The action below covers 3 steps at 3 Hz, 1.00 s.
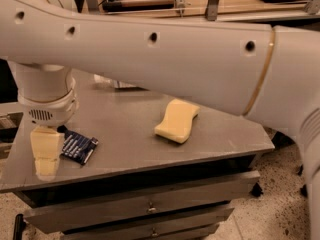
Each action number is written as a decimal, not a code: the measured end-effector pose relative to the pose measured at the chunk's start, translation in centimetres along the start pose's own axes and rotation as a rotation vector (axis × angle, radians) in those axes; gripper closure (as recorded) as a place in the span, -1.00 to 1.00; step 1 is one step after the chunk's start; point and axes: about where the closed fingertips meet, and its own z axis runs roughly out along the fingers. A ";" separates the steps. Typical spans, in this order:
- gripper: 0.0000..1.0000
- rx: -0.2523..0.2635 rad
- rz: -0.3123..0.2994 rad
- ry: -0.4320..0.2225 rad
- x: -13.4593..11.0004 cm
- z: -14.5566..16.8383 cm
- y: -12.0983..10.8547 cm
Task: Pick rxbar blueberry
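The claw [46, 156] hangs low over the worktop's [130, 154] edge, seemingly lining up a grasp; its width I cannot tell. The rxbar blueberry [79, 147] lies flat just beside it, toward the sponge [176, 120].

The gripper [46, 156] hangs over the front corner of the table [125, 129], just beside the rxbar blueberry [78, 146].
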 end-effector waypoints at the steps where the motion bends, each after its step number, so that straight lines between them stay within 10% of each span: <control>1: -1.00 0.009 0.013 -0.019 0.9 1.2 0.2; 3: -1.00 0.021 0.046 -0.007 1.8 2.8 0.4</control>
